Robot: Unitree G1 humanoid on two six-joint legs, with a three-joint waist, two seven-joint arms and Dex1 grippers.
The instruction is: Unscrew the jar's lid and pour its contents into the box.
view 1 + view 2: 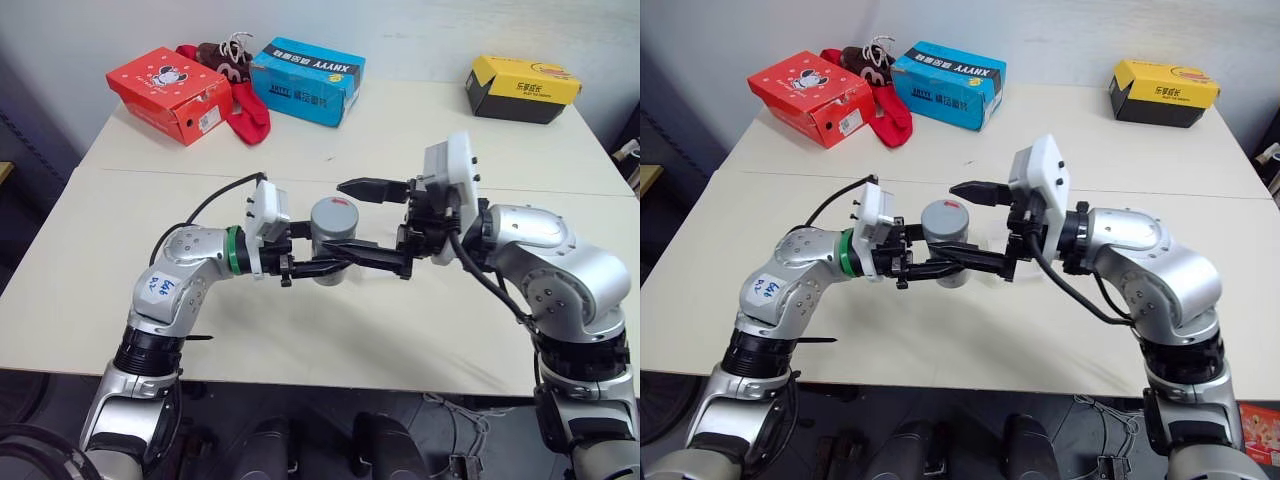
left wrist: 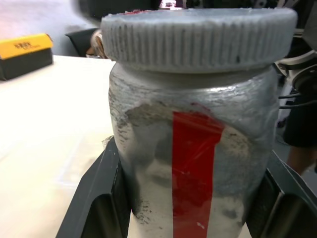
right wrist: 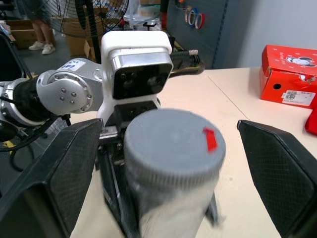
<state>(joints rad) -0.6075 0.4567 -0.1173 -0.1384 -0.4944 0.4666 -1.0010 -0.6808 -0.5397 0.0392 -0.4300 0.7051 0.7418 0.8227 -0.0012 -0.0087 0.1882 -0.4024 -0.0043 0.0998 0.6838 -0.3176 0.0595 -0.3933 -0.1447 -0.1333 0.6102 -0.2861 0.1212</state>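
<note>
Left end effector (image 1: 322, 263) grips jar (image 1: 331, 240); right end effector (image 1: 352, 222) straddles lid (image 3: 173, 147).

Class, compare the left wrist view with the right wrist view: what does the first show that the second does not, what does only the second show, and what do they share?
Left wrist view alone: the red stripe down the jar's side, the ribbed edge of the lid, and the yellow shoebox.

Right wrist view alone: the lid's top with its red mark, the right pincer's open fingers on either side of it without touching, a red shoebox, and a person's legs beyond.

Both: the capped jar held upright by the left pincer, and the pale table.
</note>
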